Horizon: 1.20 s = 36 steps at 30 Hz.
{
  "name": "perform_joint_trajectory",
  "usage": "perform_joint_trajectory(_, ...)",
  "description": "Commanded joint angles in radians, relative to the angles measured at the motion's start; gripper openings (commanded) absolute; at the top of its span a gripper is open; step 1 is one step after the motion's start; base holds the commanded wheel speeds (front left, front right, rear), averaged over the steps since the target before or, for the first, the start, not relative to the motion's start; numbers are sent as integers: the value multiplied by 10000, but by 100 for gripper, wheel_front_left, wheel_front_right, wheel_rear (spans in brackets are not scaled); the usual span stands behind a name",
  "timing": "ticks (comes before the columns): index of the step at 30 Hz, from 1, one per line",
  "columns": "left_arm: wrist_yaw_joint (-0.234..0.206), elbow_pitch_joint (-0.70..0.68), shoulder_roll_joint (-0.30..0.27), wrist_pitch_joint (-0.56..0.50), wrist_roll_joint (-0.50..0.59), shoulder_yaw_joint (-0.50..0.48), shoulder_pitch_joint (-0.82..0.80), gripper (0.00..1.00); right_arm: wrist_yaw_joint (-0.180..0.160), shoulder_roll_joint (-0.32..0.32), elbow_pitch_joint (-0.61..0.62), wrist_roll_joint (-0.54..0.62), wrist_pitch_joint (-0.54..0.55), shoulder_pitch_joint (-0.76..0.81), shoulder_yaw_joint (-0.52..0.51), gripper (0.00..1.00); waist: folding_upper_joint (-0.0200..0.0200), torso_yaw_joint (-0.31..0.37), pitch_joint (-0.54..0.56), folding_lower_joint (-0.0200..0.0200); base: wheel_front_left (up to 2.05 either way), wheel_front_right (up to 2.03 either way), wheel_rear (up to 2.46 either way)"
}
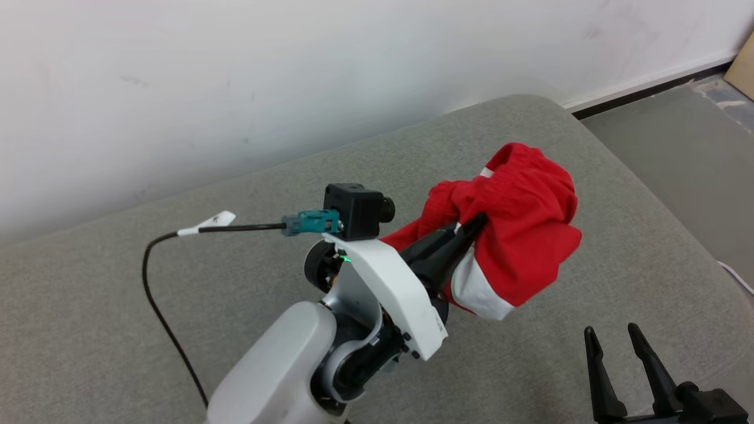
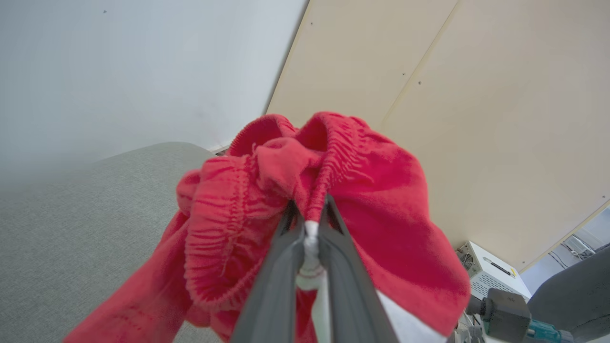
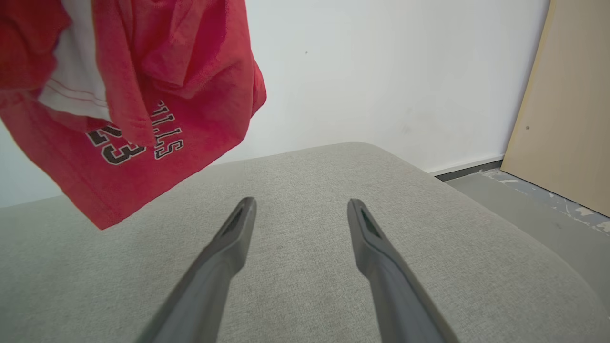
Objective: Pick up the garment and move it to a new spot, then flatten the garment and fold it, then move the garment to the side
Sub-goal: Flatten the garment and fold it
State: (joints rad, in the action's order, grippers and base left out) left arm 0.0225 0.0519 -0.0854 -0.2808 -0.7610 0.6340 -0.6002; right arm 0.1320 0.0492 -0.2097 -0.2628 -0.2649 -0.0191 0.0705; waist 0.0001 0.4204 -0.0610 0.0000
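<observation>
While the red garment (image 1: pixel 518 224) is hanging in a loose bunch, it is sitting in the air above the grey padded surface (image 1: pixel 177 282), towards that surface's rounded far right corner, and it appears to be clearing the upholstery. A white panel is showing along its lower side. From the right wrist view, black-and-white lettering and the number 23 are facing out on the drooping cloth (image 3: pixel 143 119). Its gathered elastic waistband (image 2: pixel 219 228) is puckering right at the grip.

The left gripper (image 1: pixel 478 221) is reaching up over the middle of the padded surface. Its two dark fingers (image 2: pixel 276 267) are pinching closed on a fold of the waistband, with a sliver of white cloth showing between them. On that wrist a small black camera (image 1: pixel 356 209) is riding, and a teal connector (image 1: pixel 311 222) is feeding a black cable (image 1: pixel 154 294) that is looping down over the padded surface's left half.

The right gripper (image 1: pixel 611 331) is waiting low over the padded surface's near right edge, below the garment. Its fingers (image 3: pixel 228 247) are standing wide apart with nothing between them but grey upholstery.

A white wall (image 1: pixel 235 76) is rising directly behind the padded surface. Grey floor (image 1: pixel 677 141) is running off past its right side, and a beige panel (image 3: pixel 567 105) is leaning beyond that corner.
</observation>
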Motion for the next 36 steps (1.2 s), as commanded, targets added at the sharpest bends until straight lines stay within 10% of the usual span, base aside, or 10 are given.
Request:
perform_joint_trajectory(1, -121, 89, 43, 233, -95, -76, 4, 0, -25, 27, -21, -26, 10, 19, 16, 100, -1, 91, 47, 0, 0, 0, 0)
perform_joint_trajectory(17, -1408, 3690, -250, 3198, 892, -586, 1668, 0, -25, 29, 43, 173, 10, 27, -107, 100, -1, -528, -267, 0, 0, 0, 0)
perform_joint_trajectory(31, -948, 5536, -505, 3838, 1172, -35, 2352, 0, -25, 27, -17, 313, 10, 66, -38, 100, -1, -1187, -325, 0, 0, 0, 0)
perform_joint_trajectory(34, -873, 5324, -604, 3977, 1230, 16, 2374, 44, -25, 27, -17, 310, 10, 76, -43, 100, -1, -1227, -307, 0, 0, 0, 0)
perform_joint_trajectory(36, -846, 5077, -705, 4011, 1286, 57, 2417, 100, -25, 27, -30, 314, 10, 88, -27, 100, -1, -1225, -266, 0, 0, 0, 0)
